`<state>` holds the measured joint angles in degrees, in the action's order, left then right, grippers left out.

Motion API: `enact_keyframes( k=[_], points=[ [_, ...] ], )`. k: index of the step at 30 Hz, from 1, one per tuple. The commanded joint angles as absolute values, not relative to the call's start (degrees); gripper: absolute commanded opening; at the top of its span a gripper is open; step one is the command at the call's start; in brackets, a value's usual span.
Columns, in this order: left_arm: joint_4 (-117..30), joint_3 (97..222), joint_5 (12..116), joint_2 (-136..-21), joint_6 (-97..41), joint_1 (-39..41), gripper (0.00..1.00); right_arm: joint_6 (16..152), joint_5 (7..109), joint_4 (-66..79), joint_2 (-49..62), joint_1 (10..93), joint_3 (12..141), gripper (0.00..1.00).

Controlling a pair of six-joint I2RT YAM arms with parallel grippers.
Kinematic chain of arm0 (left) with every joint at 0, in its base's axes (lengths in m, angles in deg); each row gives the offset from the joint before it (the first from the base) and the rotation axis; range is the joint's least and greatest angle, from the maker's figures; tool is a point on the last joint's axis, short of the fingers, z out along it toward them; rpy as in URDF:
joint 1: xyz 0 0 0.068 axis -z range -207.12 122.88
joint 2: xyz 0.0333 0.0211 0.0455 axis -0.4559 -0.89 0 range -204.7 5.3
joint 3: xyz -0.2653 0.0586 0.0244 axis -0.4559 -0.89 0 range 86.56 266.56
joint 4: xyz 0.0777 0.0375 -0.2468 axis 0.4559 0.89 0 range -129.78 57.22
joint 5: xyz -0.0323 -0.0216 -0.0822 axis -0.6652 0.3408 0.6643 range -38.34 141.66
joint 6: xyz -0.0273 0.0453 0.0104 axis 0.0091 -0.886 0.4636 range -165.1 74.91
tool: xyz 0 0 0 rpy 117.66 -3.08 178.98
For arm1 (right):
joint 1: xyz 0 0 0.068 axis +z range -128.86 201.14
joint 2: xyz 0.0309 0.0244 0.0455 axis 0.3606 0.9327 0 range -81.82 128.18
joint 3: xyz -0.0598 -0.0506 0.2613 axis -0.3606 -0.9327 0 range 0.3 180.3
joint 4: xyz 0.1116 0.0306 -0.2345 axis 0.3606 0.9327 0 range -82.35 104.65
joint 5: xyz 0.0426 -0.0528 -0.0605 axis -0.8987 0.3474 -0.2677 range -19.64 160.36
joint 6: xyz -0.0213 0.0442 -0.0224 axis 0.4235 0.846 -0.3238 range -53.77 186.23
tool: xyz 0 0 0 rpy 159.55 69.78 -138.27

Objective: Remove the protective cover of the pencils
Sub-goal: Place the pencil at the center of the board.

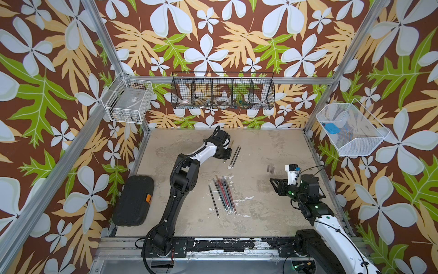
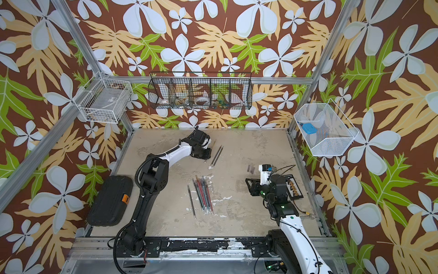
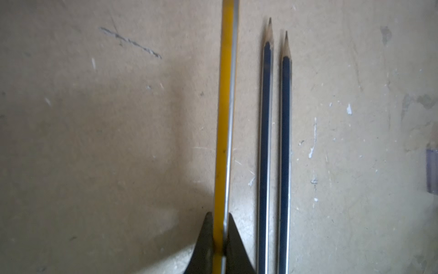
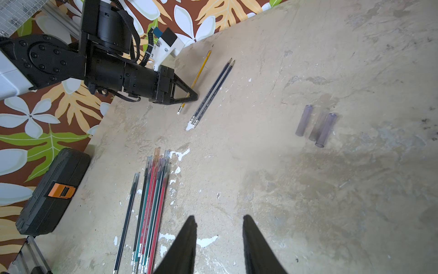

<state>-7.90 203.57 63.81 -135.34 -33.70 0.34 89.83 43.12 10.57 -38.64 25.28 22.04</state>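
The yellow pencil [image 3: 225, 118] sat pinched in the left jaws near its eraser end. Its long axis ran straight out from them toward the back wall, parallel to and just beside two dark bare pencils [image 3: 265, 142]. Its tip looked uncapped, though it was small in the right wrist view. Three loose caps [image 4: 326, 129] lay well apart to the right. The capped bundle [image 1: 224, 195] lay mid-way on the bench [image 4: 308, 201] between the arms, caps pointing away from the robot. The right jaws hung partly open and empty.
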Motion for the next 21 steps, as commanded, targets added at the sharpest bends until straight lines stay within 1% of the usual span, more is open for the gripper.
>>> enact_keyframes(
  k=[1, 11, 21],
  points=[
    [-2.78, 204.48, 61.9, -136.86, -33.57, 0.45, 0.12, 89.61, 42.24, 8.98, -39.0, 25.28, 21.84, 0.35],
    [-0.93, 208.42, 64.41, -137.77, -33.8, 1.69, 0.19, 89.52, 42.41, 8.53, -38.75, 25.31, 21.71, 0.35],
    [-1.44, 206.89, 66.6, -135.86, -33.45, 2.66, 0.19, 89.46, 42.76, 8.44, -38.67, 25.29, 21.49, 0.35]
  ],
)
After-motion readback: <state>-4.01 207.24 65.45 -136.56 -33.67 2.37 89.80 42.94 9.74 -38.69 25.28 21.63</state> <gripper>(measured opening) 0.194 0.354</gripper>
